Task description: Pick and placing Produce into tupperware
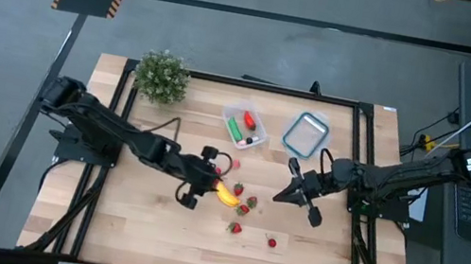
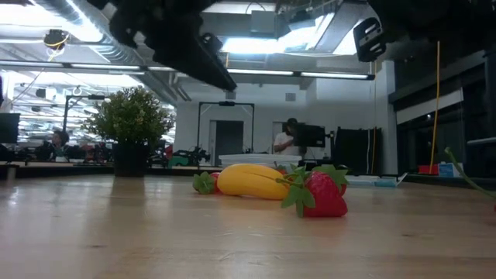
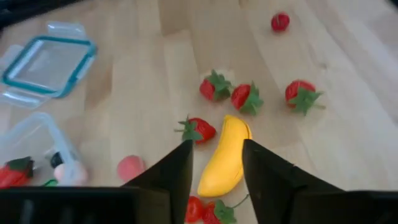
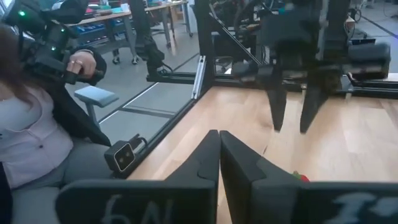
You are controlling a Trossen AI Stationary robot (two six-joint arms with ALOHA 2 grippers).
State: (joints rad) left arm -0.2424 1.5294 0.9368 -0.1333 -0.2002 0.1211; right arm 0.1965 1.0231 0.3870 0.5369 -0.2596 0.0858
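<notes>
left gripper (image 1: 208, 180) above banana (image 1: 227, 194), fingers spread either side of it
banana lies flat at table centre, long axis running 10 to 4 o'clock in high view, strawberries (image 1: 243, 208) just beside; tupperware (image 1: 245, 125) at 12 o'clock; right gripper (image 1: 299, 200) at 3 o'clock, fingers pressed together.

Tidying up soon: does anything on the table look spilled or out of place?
Yes: strawberries and a banana lie scattered on the table rather than in the tupperware, near the open left tool.
</notes>
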